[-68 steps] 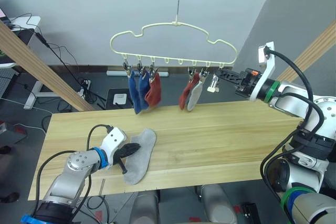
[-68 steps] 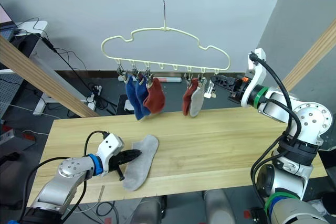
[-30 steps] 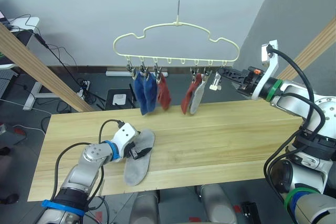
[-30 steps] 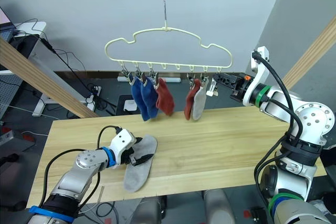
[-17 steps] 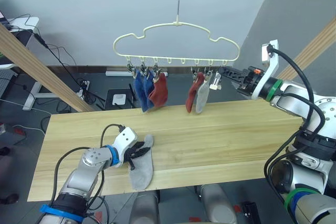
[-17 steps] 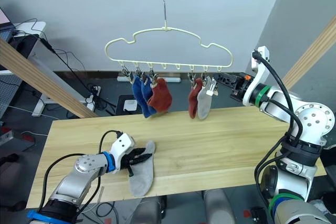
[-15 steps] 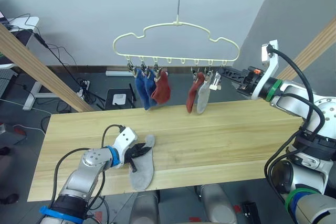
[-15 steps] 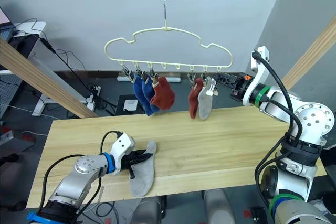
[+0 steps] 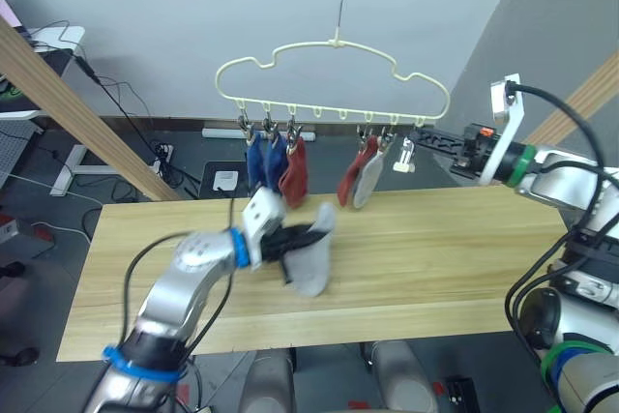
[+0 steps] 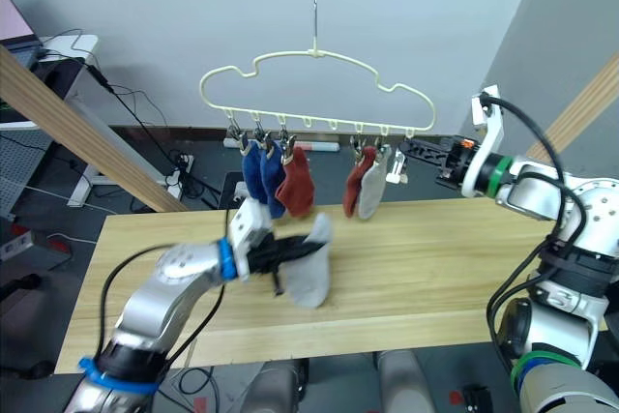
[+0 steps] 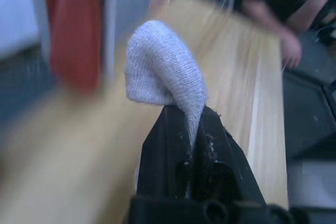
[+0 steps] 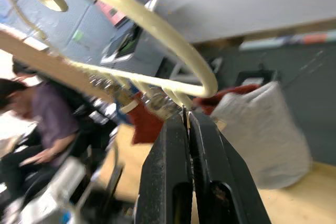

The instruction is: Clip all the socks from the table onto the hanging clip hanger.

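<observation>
The table (image 9: 435,249), a long top of light wooden planks, is seen across the lower half of the head views. No sock is seen lying on its surface.

The clip hanger (image 9: 334,45), a pale yellow wire frame with a wavy outline, is suspended above the far edge of the table by its metal hook. Along its lower bar five socks are found clipped: two blue socks (image 9: 257,163) side by side toward the robot's left, a rust red sock (image 9: 292,169) just beside them, and further to the right a second rust red sock (image 9: 349,174) touching a light grey sock (image 9: 368,179). A bare metal clip (image 9: 406,154) is noted at the right end of the bar, just beside the clipped grey sock.

The left gripper (image 9: 298,239) is raised above the middle of the table, below the hanger. Its black fingers (image 11: 169,145) are pressed together on a second light grey sock (image 9: 313,256), which is pinched at one edge and hangs clear of the tabletop.

The right gripper (image 9: 426,134) is held level at the right end of the hanger. Its fingers (image 12: 173,166) are pressed together, the hanger wire pinched between their tips.

A seated person (image 12: 37,124) is noted in the background of the right wrist view.
</observation>
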Controlling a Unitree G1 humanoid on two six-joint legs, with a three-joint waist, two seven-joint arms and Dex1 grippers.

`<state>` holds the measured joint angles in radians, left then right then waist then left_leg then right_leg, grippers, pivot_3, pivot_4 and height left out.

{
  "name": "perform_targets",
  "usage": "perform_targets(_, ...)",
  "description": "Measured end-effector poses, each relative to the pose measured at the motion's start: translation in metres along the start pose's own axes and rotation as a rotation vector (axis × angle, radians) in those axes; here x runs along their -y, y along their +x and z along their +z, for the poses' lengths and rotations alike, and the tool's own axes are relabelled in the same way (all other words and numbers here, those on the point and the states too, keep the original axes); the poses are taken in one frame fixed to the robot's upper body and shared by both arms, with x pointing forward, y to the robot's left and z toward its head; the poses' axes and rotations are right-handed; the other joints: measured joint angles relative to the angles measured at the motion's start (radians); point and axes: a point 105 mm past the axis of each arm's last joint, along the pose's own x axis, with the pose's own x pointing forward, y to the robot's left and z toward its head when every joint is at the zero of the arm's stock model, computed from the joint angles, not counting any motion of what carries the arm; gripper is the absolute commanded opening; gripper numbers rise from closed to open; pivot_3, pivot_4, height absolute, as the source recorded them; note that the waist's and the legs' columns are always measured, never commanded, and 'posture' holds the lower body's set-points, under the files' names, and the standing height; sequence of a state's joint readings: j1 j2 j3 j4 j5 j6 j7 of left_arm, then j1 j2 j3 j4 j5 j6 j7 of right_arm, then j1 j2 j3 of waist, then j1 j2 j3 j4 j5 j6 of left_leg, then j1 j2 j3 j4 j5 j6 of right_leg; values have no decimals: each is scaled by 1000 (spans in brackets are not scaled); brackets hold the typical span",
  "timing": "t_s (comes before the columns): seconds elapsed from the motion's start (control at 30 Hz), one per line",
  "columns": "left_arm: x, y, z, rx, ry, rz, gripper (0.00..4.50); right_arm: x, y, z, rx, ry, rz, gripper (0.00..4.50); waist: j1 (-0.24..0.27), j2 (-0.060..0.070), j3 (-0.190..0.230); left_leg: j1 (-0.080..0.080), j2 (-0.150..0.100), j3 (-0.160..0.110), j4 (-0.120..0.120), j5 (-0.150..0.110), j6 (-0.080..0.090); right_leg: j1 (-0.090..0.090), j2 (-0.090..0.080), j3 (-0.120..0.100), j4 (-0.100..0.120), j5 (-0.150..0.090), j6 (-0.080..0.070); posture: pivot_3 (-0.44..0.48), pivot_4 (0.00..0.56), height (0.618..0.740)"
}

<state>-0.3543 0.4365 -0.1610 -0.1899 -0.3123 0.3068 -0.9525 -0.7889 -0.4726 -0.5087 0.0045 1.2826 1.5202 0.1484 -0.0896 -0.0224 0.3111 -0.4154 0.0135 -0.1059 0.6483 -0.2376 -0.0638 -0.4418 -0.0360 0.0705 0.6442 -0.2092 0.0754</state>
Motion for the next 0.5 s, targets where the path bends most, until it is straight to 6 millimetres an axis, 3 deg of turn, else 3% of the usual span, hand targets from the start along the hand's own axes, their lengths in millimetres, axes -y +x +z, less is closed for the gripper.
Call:
perform_targets(0.1, 6, 22, 21, 77, 26, -46, 34, -5, 0, -3, -19, 22, 41, 0, -18, 0, 0, 1, 0, 1, -2, 0, 0, -1, 0, 1, 0, 0, 0, -176, 277, 740)
perform_targets(0.23, 7, 31, 18, 77, -22, -49, 34, -8, -1, 0, -8, 21, 45, 0, -32, 0, 0, 0, 1, 1, -3, 0, 1, -3, 1, 0, 3, 0, 0, -185, 282, 740)
perform_targets(0.37, 11, 49, 33, 137, -66, -88, 34, -11, 4, -3, -1, 39, 50, 0, -31, 0, 0, -1, 0, 1, -1, 0, 1, -2, 0, 1, 1, 0, 1, -195, 285, 740)
perform_targets(0.5, 10, 48, 29, 125, -82, -84, 34, -10, 0, -1, 11, 44, 32, 0, -33, 0, 0, 0, 0, 1, -2, 0, 1, -2, 0, 1, 1, 0, 1, -198, 290, 740)
